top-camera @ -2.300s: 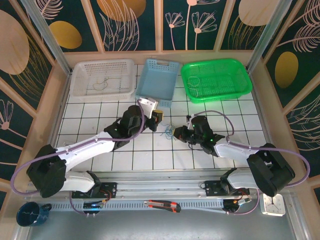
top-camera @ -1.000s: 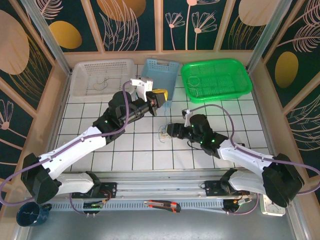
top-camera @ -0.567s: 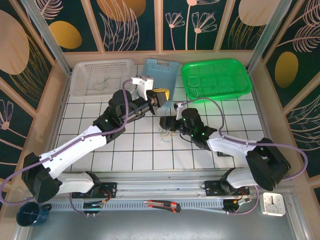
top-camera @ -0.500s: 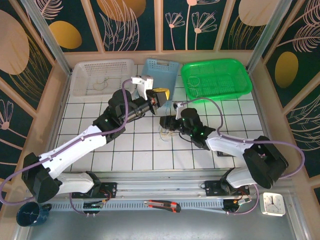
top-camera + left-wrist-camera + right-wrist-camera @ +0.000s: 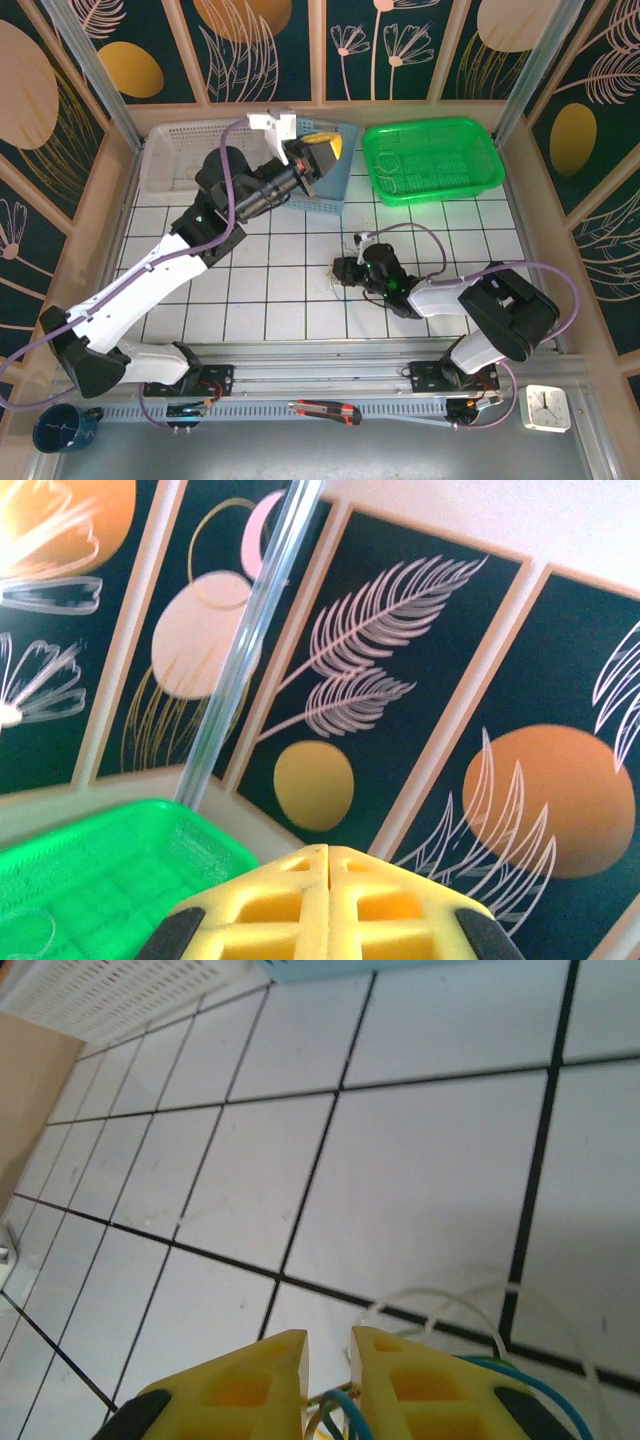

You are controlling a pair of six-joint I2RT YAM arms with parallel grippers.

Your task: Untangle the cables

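- Tangle of thin blue, yellowish and pale wire cables (image 5: 333,1402) lies on the white tiled table (image 5: 270,300), right at the tip of the low right gripper (image 5: 329,1345).
- Its yellow jaws are drawn to a narrow slit with strands inside; whether they truly pinch, I cannot tell.
- Strands leave the slit ahead and rightward in the wrist view, the pale loop crossing a grout line. They form a loose curl with no single long axis.
- Left gripper (image 5: 322,157), clenched with nothing seen in it, hangs high over the light-blue plastic basket (image 5: 335,190), well apart from the tangle. The right arm is far nearer.
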